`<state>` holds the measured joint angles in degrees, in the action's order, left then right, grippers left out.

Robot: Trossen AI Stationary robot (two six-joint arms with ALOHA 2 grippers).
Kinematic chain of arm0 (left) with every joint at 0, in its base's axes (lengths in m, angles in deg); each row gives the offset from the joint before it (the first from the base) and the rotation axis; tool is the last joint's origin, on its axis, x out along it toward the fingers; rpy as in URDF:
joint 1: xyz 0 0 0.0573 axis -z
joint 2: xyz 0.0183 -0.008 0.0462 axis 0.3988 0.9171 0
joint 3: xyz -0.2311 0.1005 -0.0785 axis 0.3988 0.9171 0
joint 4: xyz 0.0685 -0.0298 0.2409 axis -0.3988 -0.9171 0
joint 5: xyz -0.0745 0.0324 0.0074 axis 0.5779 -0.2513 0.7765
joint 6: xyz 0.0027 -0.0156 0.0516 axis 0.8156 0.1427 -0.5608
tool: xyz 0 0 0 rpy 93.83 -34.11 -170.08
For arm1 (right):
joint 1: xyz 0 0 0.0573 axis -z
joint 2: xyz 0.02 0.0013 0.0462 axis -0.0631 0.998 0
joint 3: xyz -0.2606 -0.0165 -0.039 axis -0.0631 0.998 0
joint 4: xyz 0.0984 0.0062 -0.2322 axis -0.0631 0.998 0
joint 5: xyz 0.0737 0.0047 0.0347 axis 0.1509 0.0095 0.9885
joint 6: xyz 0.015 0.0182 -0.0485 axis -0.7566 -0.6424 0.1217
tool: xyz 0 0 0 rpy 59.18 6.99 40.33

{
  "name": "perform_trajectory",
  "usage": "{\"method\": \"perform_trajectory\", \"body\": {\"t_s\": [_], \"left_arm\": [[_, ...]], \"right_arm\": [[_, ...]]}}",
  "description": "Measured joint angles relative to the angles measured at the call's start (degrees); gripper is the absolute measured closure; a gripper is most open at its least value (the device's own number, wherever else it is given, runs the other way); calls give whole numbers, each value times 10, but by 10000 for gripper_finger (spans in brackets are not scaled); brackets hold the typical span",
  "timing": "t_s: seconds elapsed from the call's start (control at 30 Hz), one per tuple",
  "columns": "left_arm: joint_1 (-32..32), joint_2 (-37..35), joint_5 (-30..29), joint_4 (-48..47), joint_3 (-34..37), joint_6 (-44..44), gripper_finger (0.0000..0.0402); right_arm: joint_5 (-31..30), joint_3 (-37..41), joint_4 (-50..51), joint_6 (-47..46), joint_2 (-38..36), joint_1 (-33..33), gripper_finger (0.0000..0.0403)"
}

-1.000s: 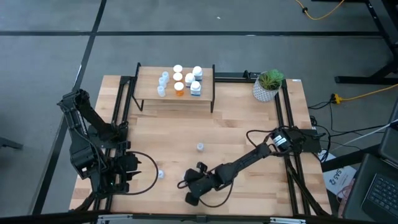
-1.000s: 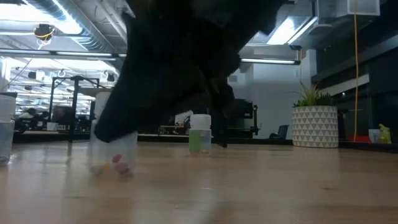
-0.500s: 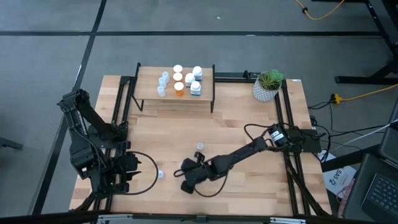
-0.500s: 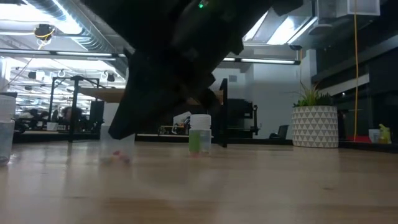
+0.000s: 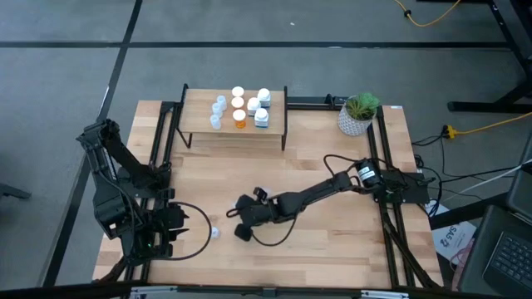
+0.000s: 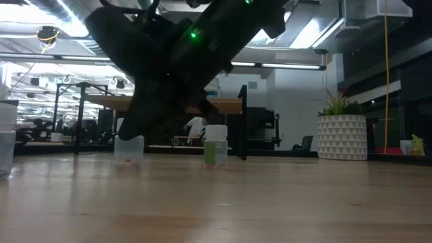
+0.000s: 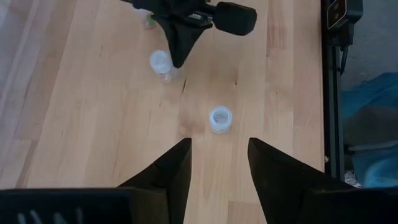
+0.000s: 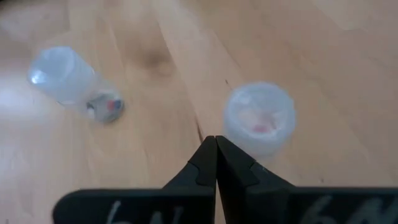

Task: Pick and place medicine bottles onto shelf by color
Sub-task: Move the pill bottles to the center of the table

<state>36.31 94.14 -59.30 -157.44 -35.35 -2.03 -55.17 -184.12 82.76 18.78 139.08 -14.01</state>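
While the right pincer (image 5: 242, 232) hovers closed, three pale-blue vials (image 7: 219, 119) stand loose.

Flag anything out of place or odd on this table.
Nothing looks tipped or spilled. Three pale vials stand loose on the table instead of the shelf: first vial, second vial, third vial. The right gripper is shut and empty, with its tip beside the second vial.

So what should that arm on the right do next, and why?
Probably open its fingers: the right gripper is shut, its tips pointing just beside a pale-blue vial standing on the table, so it cannot straddle it yet. The left gripper waits, open, at the table's front-left.
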Motion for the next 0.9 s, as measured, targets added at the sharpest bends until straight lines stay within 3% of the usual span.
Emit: {"method": "perform_trajectory", "body": {"t_s": [0.23, 0.37, 0.53, 0.67, 0.77, 0.9], "left_arm": [[0, 0, 0, 0, 0, 0, 251], [0, 0, 0, 0, 0, 0, 251], [0, 0, 0, 0, 0, 0, 251], [0, 0, 0, 0, 0, 0, 251], [0, 0, 0, 0, 0, 0, 251], [0, 0, 0, 0, 0, 0, 251]], "right_arm": [[19, -30, 32, 10, -21, -32, 398], [-34, -63, 159, -15, -25, -68, 398], [-119, -82, 438, -172, -47, -115, 398], [-146, -82, 620, -322, -69, -162, 398], [-146, -71, 702, -408, -83, -188, 398], [-145, -11, 713, -484, -107, -201, 400]]}}
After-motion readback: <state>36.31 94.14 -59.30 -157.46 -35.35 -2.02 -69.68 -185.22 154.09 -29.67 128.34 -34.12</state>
